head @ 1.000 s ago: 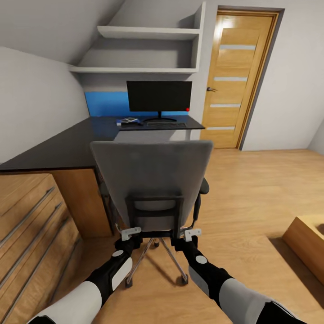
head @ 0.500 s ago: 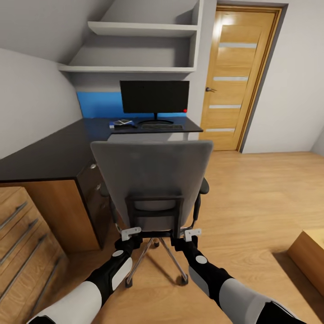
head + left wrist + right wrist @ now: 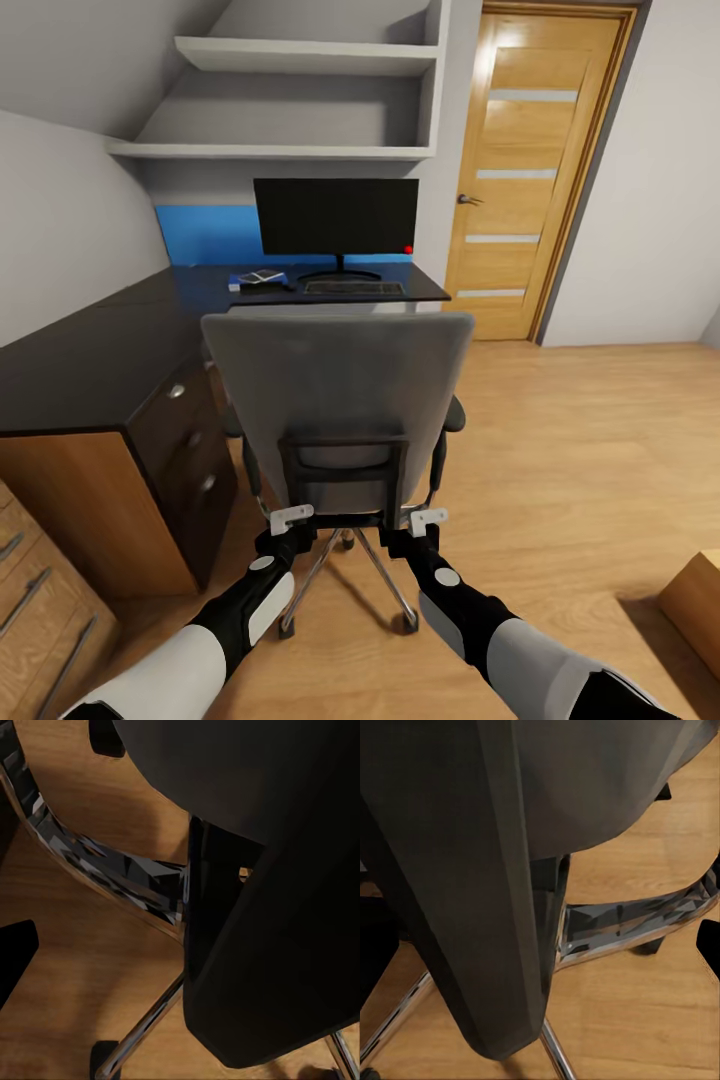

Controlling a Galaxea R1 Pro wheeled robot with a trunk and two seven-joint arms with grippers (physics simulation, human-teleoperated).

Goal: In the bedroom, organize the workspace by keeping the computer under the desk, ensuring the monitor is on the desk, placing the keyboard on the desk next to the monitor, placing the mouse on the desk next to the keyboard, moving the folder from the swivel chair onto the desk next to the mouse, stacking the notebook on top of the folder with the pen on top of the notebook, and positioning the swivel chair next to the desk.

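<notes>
Head view. Swivel chair (image 3: 337, 400): grey back facing the camera, in front of the desk (image 3: 110, 345), not yet tucked beside it. Left hand (image 3: 291, 517) and right hand (image 3: 428, 518): both at the lower edge of the chair back, one on each side of the black frame. Whether they are clamped on it or merely pressed against it cannot be told. On the far desk top: monitor (image 3: 336, 216) upright, keyboard (image 3: 354, 288) just in front of its base, blue folder (image 3: 252, 283) to the keyboard's left with small items on it, too small to tell apart. Oak door (image 3: 520, 170) to the right.

Left wrist view. Dark underside of the chair seat; chrome base spoke (image 3: 142, 1029) and castors over the wood floor (image 3: 75, 975). Fingers not distinguishable.

Right wrist view. Dark chair frame close up, chrome spoke (image 3: 556, 1050) below. Grip state cannot be told.

Risks, as judged. The push point sits low and the castors swivel freely, so uneven force from the two arms could yaw the chair into the drawer unit (image 3: 185, 440). A hard shove could jolt the desk and disturb the stack. A loose hold could slip off the frame.
</notes>
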